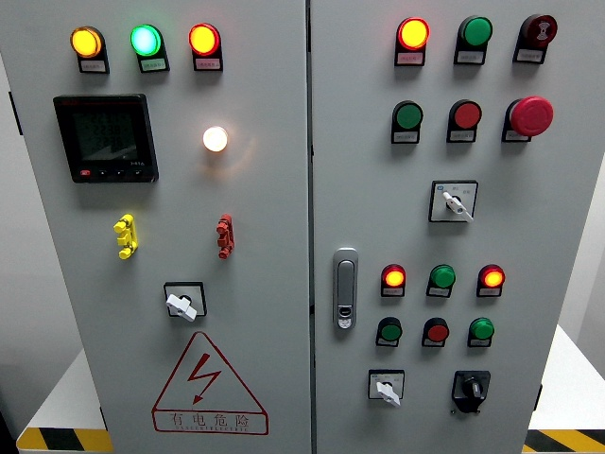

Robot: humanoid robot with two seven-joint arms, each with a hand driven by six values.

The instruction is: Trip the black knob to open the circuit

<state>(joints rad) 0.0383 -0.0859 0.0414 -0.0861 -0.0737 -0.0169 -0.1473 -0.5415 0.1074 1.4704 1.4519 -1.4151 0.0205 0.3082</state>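
The black knob sits at the lower right of the right cabinet door, its pointer angled up and slightly left. Just left of it is a white selector switch on a light grey square plate. Neither of my hands nor arms shows in the head view.
The right door carries lit red lamps, green and red push buttons, a red emergency stop, a white selector and a silver door handle. The left door holds a meter display, indicator lamps, a white selector and a hazard triangle.
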